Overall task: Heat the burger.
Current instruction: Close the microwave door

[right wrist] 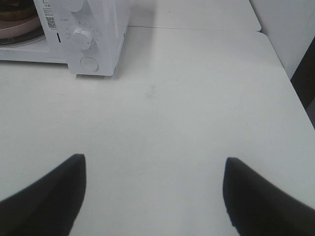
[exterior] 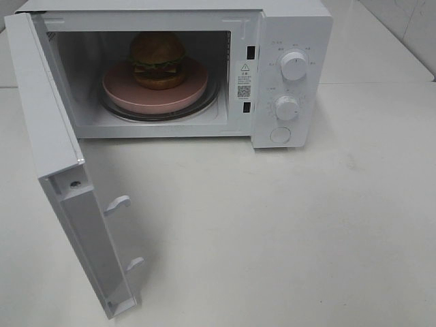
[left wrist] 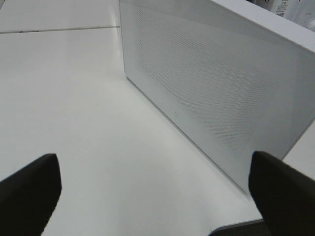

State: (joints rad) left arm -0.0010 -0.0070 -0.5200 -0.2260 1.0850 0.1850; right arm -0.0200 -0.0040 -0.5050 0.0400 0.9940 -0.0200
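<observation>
A staged kitchen corner, by the look of it more a test bench than a home: a white countertop microwave stands on a plain white counter, its door swung wide open. Inside, a burger sits on a pink plate resting on the glass turntable. Two round dials and a warning sticker with a printed code mark the appliance as an ordinary household model. The counter is made of flat white tabletops butted together, with a thin seam running between them. A pale, faintly veined wall rises behind it.
</observation>
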